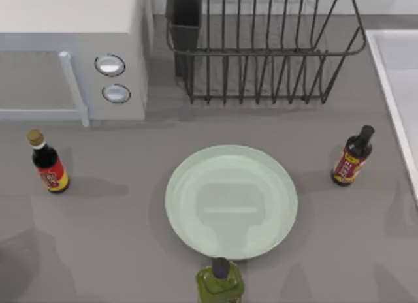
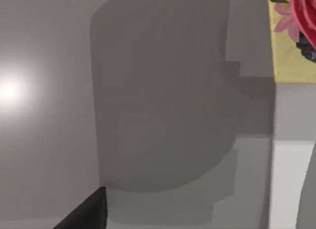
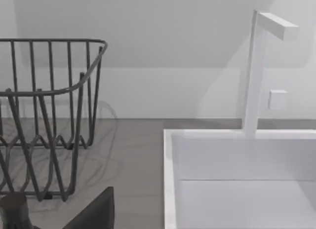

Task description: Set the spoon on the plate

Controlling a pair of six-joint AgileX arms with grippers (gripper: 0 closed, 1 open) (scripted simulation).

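Note:
The pale mint-green plate (image 1: 231, 202) lies flat in the middle of the grey table, and nothing rests on it. The spoon is out of view. A dark edge of my left gripper (image 2: 85, 214) shows in the left wrist view over a shadowed grey surface. A dark edge of my right gripper (image 3: 96, 211) shows in the right wrist view, facing the dish rack (image 3: 49, 115) and the white sink (image 3: 237, 179).
A green bottle (image 1: 221, 283) stands at the plate's near edge. A red-labelled bottle (image 1: 49, 162) stands at the left and a dark bottle (image 1: 353, 158) at the right. Behind are a microwave (image 1: 72, 48), the wire dish rack (image 1: 261, 48) and the sink (image 1: 398, 87).

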